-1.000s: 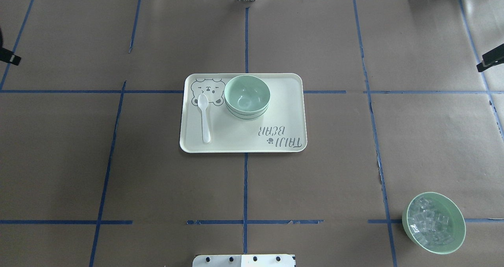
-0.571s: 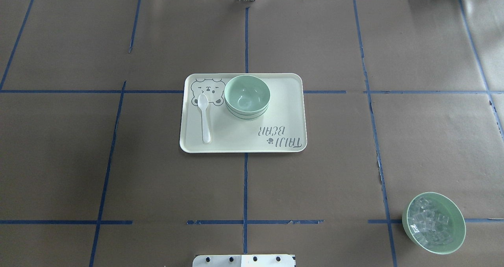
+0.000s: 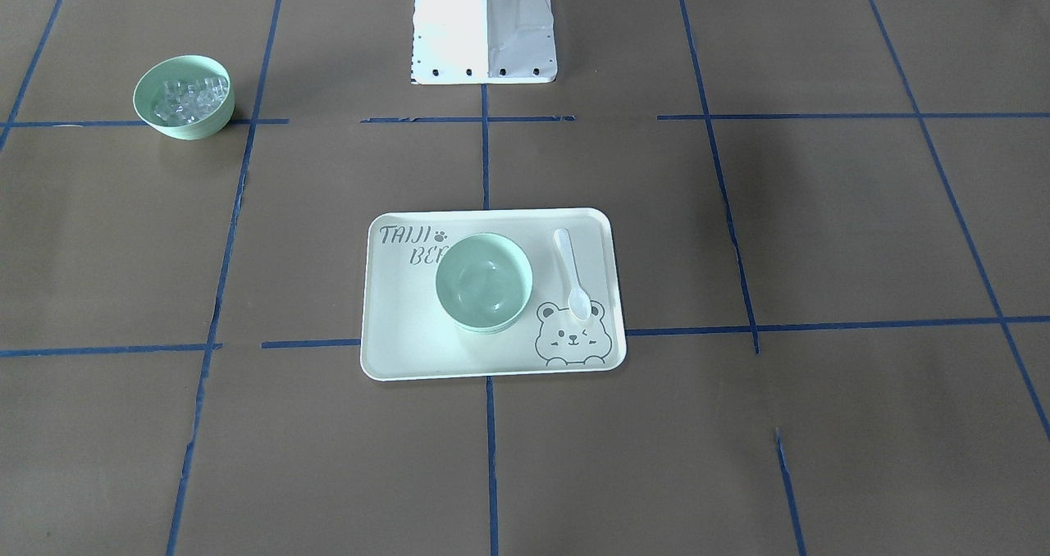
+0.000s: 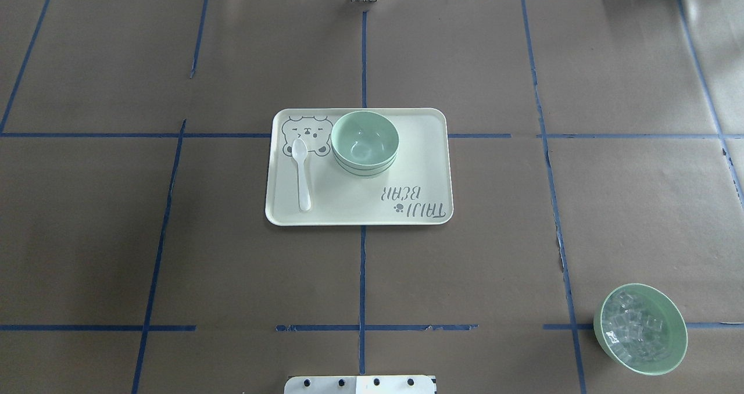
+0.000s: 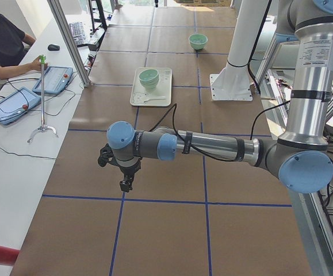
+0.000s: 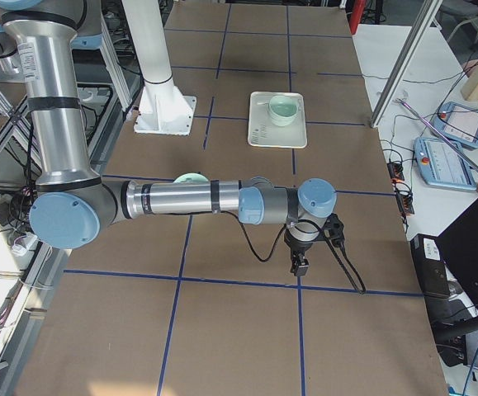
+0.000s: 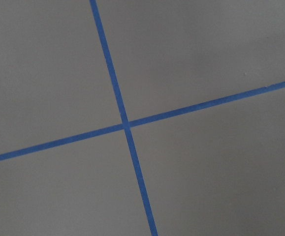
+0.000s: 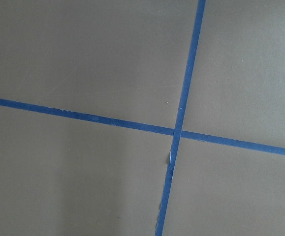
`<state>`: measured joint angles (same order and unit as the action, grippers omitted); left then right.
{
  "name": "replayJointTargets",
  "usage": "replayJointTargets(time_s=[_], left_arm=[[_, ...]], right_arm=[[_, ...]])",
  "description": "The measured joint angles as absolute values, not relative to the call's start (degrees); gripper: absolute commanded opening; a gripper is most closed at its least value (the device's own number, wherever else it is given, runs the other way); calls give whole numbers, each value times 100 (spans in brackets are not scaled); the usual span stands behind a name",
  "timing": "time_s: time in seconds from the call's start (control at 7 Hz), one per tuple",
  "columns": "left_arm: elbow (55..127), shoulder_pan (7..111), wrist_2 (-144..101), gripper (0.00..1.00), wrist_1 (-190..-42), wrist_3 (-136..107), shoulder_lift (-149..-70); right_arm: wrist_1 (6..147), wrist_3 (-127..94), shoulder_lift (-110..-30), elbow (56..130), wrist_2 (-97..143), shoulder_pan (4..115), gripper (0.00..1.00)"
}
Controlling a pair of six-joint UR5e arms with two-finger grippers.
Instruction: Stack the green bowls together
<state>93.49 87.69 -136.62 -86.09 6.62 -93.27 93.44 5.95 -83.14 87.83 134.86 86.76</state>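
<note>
The green bowls [image 4: 364,144] sit nested in one stack on the far middle of the pale bear-printed tray [image 4: 407,167]; rims of the lower ones show under the top bowl. The stack also shows in the front view [image 3: 484,282] and both side views [image 5: 149,77] [image 6: 285,108]. My left gripper [image 5: 126,185] hangs over bare paper far out past the table's left part, well away from the stack. My right gripper [image 6: 298,266] hangs likewise far out on the right. Whether either is open or shut, I cannot tell. Both wrist views show only brown paper and blue tape.
A white spoon [image 4: 302,176] lies on the tray's left side. A green bowl of clear ice-like cubes [image 4: 639,329] stands at the near right. The robot base [image 4: 360,384] is at the near edge. An operator [image 5: 2,46] sits by the far side.
One second ago both gripper tips showed at the left and right edges of the overhead view; they have since moved outward out of that view. The bowls, tray and spoon have not moved.
</note>
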Motion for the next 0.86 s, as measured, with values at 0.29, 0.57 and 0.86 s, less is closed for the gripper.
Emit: replayJointTargets(time_s=[0.29,0.57,0.86], left_arm=[[9362,8760,-13667,100,-8570,436,-9269],[9358,8755,-13684,100,-8603,404,-9195],[9318,8739,-13669,100,-8557,426,-9246]], right_arm=[[9345,595,-8275,8785,13468,8675,100],[9350,594,-8257,8787,13467,8672,100],[9350,590,-8259,8781,13482,8668,100]])
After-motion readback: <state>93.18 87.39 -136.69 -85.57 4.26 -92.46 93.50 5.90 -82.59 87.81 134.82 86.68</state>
